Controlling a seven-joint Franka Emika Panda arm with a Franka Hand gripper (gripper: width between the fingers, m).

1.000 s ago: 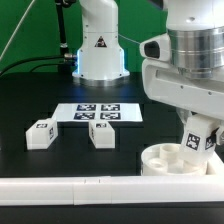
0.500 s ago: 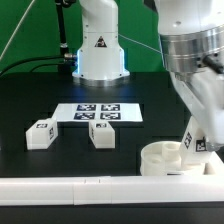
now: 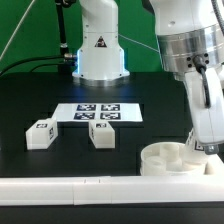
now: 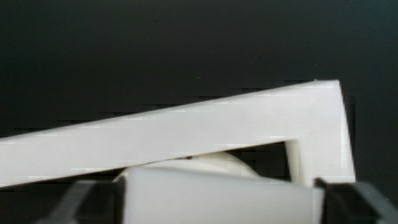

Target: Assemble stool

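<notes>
Stool leg (image 4: pixel 214 192) sits between the fingers (image 4: pixel 86 203) of the hand (image 3: pixel 203 142); gripped or just freed, cannot tell. Hand has swung round since a second ago, hiding the leg's tag: likely one screwing turn done. Seat (image 3: pixel 163 160) lies under it, on the worktop (image 3: pixel 30 100) at the exterior view's right. A spare leg (image 3: pixel 38 133) and a second spare leg (image 3: pixel 101 135) wait loose, well apart.

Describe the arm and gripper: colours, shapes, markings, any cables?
The arm has glossy white, rounded shells, with a ribbed grey ring near the wrist. The gripper is white and boxy; its fingers look dark. The base carries a black triangular sticker. Black cables clearly visible.
</notes>
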